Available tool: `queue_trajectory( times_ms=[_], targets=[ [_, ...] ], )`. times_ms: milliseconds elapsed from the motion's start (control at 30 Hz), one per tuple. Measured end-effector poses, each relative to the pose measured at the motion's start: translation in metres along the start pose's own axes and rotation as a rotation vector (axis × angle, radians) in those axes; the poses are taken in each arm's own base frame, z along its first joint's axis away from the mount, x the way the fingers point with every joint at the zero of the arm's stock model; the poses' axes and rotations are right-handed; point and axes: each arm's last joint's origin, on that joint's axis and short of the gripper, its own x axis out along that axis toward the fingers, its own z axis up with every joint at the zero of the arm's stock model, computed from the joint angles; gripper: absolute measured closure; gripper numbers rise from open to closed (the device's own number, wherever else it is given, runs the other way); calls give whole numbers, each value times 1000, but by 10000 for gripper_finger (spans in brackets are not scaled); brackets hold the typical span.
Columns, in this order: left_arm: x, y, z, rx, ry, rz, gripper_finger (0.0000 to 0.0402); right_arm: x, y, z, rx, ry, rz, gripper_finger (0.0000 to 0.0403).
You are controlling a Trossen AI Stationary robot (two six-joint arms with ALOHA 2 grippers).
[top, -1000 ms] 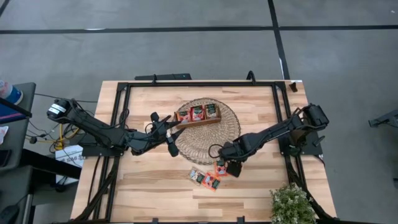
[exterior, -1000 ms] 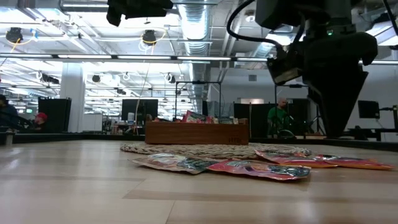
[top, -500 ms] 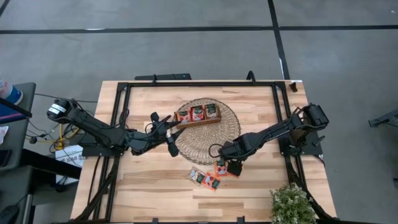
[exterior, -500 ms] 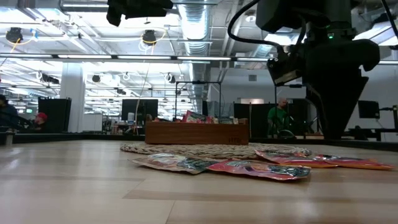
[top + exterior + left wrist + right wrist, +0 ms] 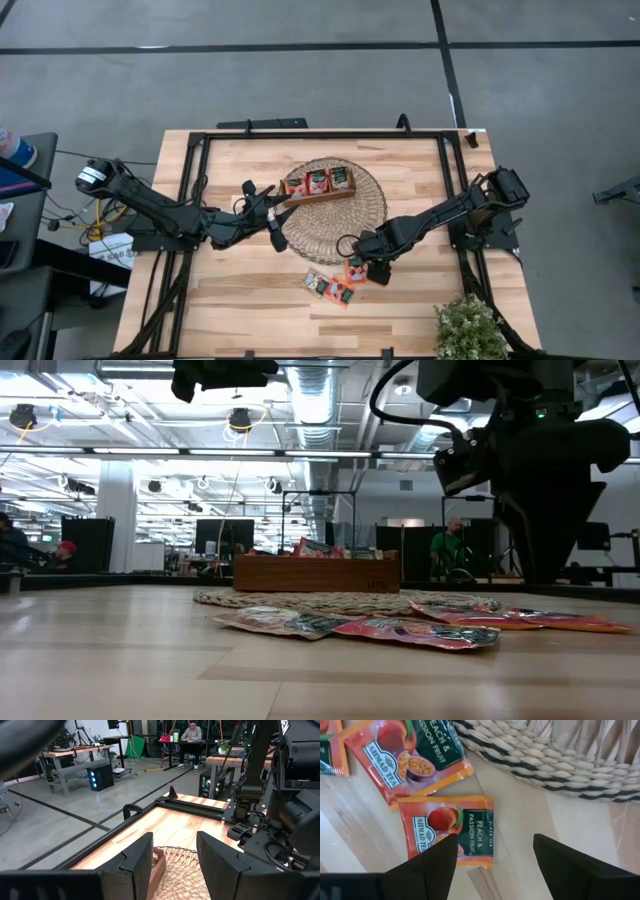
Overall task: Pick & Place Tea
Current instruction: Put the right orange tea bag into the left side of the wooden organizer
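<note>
Several red-orange tea sachets lie flat on the table near the mat's near edge point(image 5: 318, 283) point(image 5: 340, 293) point(image 5: 355, 270); they also show in the low view point(image 5: 420, 632). More sachets stand in the brown wooden tray point(image 5: 318, 190), which rests on the round woven mat point(image 5: 333, 222). My right gripper point(image 5: 375, 268) points down, open, just over one sachet point(image 5: 447, 832); its fingers point(image 5: 427, 865) stand above that sachet's edge and the bare wood beside it. My left gripper point(image 5: 275, 222) hovers level and open by the tray's left end, with nothing between its fingers point(image 5: 135, 857).
A potted plant point(image 5: 468, 328) stands at the table's near right corner. A black metal frame point(image 5: 320, 135) runs round the table's edges. Bare wood lies along the near side in front of the sachets. A person sits at a desk point(image 5: 191, 730) in the room beyond.
My right gripper has rolled slightly about its downward-pointing line while staying over the sachets. The sachets, the tray and the mat have not moved.
</note>
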Motion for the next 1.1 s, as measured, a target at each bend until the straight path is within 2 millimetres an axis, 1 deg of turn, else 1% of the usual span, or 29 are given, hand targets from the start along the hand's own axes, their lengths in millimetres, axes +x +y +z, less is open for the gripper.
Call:
queue_trajectory(
  times_ms=[200, 400, 567, 667, 1100],
  targets=[
    [0, 0, 0, 0, 0, 0, 257, 2, 2, 3, 0, -16, 11, 148],
    [0, 0, 0, 1, 1, -6, 257, 26, 2, 4, -2, 73, -26, 147],
    [0, 0, 0, 1, 1, -8, 257, 37, 3, 6, -22, 115, -43, 147],
    [0, 0, 0, 1, 1, -7, 257, 40, 3, 6, -25, 128, -52, 147],
    [0, 0, 0, 1, 1, -8, 257, 41, -1, 8, -6, 129, -53, 148]
  ],
)
